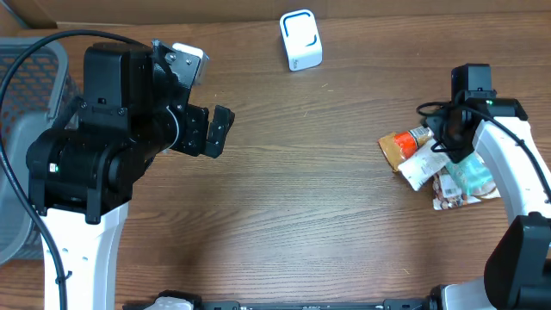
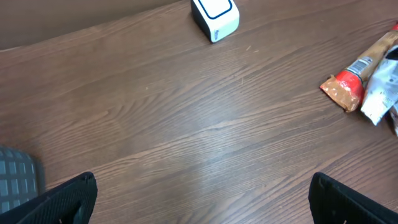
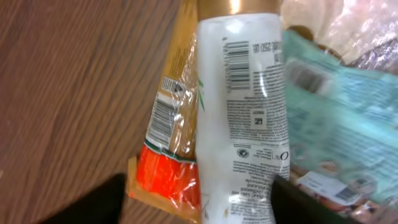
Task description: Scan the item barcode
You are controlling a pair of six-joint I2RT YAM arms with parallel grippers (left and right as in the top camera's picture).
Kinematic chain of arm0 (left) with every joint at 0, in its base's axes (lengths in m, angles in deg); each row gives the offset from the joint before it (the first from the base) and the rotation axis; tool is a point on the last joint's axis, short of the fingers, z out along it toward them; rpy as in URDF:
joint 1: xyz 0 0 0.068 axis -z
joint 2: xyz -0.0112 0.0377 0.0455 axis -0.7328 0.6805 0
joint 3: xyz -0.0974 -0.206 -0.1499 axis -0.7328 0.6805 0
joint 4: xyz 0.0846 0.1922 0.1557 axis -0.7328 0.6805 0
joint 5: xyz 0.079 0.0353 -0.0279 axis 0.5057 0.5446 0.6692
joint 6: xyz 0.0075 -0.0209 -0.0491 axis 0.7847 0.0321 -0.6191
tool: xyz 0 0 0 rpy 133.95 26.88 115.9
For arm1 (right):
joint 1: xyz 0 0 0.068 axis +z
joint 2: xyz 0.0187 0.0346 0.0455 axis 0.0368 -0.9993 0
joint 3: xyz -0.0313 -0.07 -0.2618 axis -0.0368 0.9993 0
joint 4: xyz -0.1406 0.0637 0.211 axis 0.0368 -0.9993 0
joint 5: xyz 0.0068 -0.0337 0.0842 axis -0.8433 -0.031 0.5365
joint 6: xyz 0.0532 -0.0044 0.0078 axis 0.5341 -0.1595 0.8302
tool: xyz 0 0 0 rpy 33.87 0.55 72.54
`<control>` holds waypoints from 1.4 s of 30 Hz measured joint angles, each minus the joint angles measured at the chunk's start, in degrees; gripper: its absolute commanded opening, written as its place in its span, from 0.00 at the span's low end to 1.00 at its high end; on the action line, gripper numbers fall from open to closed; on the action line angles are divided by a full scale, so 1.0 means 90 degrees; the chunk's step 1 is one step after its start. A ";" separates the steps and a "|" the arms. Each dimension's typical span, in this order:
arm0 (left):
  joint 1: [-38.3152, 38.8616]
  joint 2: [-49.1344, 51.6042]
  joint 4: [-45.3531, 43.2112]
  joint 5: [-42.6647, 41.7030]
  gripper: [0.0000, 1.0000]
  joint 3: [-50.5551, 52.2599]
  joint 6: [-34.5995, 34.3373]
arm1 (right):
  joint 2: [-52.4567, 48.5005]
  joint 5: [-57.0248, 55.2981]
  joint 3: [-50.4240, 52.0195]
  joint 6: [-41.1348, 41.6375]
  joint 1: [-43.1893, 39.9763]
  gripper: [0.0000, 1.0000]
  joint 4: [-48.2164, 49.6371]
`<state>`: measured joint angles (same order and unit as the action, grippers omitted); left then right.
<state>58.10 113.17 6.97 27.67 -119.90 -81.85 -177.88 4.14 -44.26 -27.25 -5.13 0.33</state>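
Note:
The white and blue scanner (image 1: 300,40) (image 2: 215,15) stands at the back of the table. At the right lies a pile of items: a white tube (image 1: 419,164) (image 3: 242,112) with its barcode facing up, an orange packet (image 1: 398,146) (image 3: 168,168) beside it, and a teal packet (image 1: 472,176) (image 3: 336,106). My right gripper (image 1: 443,142) (image 3: 199,186) hovers over the pile, jaws wide apart, with the tube's end and the orange packet between the fingers. My left gripper (image 1: 209,129) (image 2: 202,186) is open over bare wood at the left, with nothing in it.
A grey mesh basket (image 1: 17,146) sits at the table's left edge, beside the left arm. A brown wall runs along the back edge behind the scanner. Bare wood lies between the two arms.

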 measured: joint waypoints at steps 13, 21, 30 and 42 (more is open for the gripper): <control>0.0000 0.0000 -0.0002 0.0000 1.00 0.0000 0.0000 | 0.1195 0.1464 -0.1904 -0.2327 0.0197 1.00 -0.2093; 0.0000 0.0000 -0.0002 0.0000 1.00 0.0000 0.0000 | 0.2803 0.1797 -0.2594 -0.2820 0.0340 1.00 -0.2521; 0.0000 0.0000 -0.0002 0.0000 1.00 0.0000 0.0000 | 0.3257 0.1637 -0.2589 -0.3162 0.0340 1.00 -0.2705; 0.0000 0.0000 -0.0007 0.0002 1.00 0.0000 0.0000 | 0.5302 0.1069 -0.0950 -0.3283 0.0340 1.00 -0.0981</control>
<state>58.10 113.17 6.91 27.69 -119.90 -81.85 -130.17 13.76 -52.80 -56.80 -2.07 -8.50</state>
